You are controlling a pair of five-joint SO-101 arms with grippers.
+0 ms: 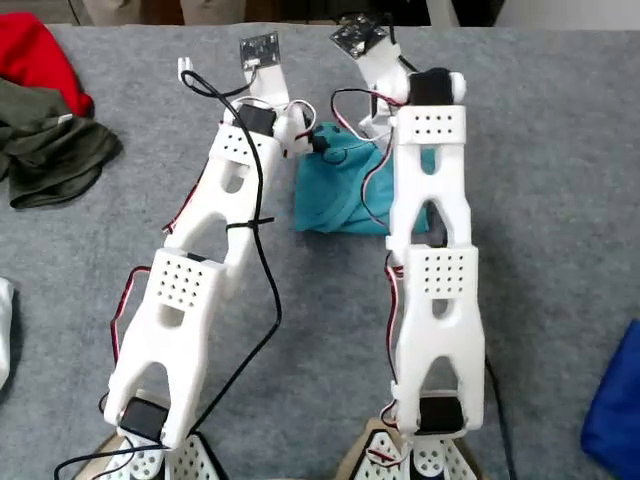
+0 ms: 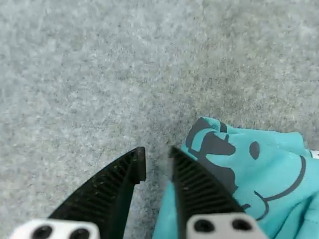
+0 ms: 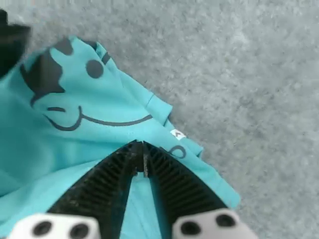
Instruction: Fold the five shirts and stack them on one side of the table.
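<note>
One teal shirt (image 1: 325, 200), soft knit with a dark cartoon print, lies bunched mid-tabletop (image 1: 560, 150) (a grey, felt-like surface). The right end effector (image 3: 141, 158) is closed, its ribbed tips together over the cloth. The left end effector (image 2: 157, 164) stands slightly parted beside the shirt's edge. A red shirt (image 1: 35, 55) and an olive shirt (image 1: 55, 150) lie crumpled at a far corner.

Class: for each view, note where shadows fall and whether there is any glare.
High view: even light, no glare, soft shadow beside the arms on the grey table. Left wrist view: faint shadow under the left tool. Right wrist view: teal shirt evenly lit.
</note>
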